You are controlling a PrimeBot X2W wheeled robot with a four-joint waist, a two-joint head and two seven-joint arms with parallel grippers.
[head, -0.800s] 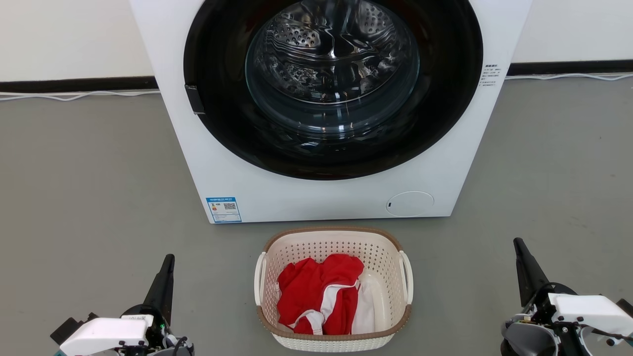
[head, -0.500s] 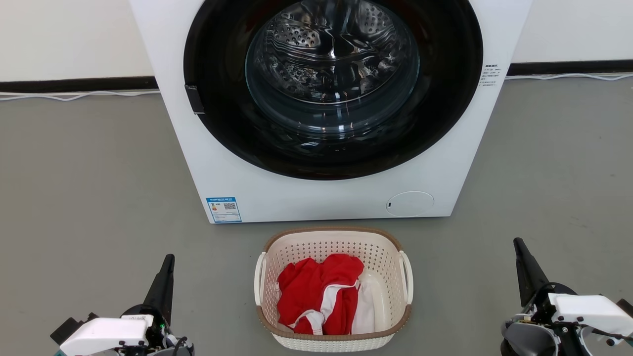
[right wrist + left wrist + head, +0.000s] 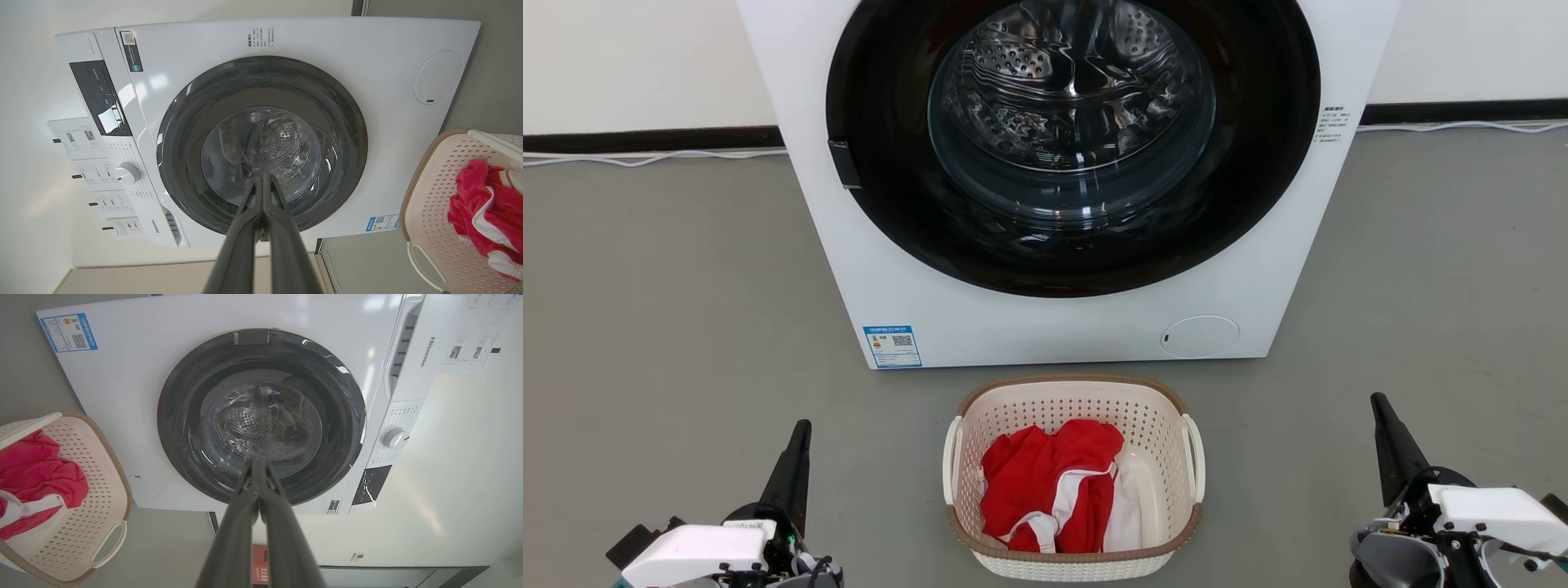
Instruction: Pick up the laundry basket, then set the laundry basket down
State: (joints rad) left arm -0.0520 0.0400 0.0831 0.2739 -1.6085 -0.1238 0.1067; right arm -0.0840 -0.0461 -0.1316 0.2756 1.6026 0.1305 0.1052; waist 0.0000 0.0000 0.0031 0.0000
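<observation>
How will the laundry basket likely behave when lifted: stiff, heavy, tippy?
Probably stiff: the laundry basket is perforated moulded plastic with a continuous rim. Likely light, since it holds only a few red and white clothes. Lifted by one loop handle alone it would probably tilt; using both seems safer.

Left tool (image 3: 800, 433) and right tool (image 3: 1379, 406) closed, pointing forward.

In front of me a white washing machine (image 3: 1045, 327) stands on a plain grey floor (image 3: 670, 310). The steel drum (image 3: 1070, 90) glints through its round, dark-rimmed glass door (image 3: 890, 212). Behind it I see a pale wall (image 3: 637, 57) with a black skirting (image 3: 645, 139). A white cable (image 3: 629, 158) trails along the foot of the wall.
</observation>
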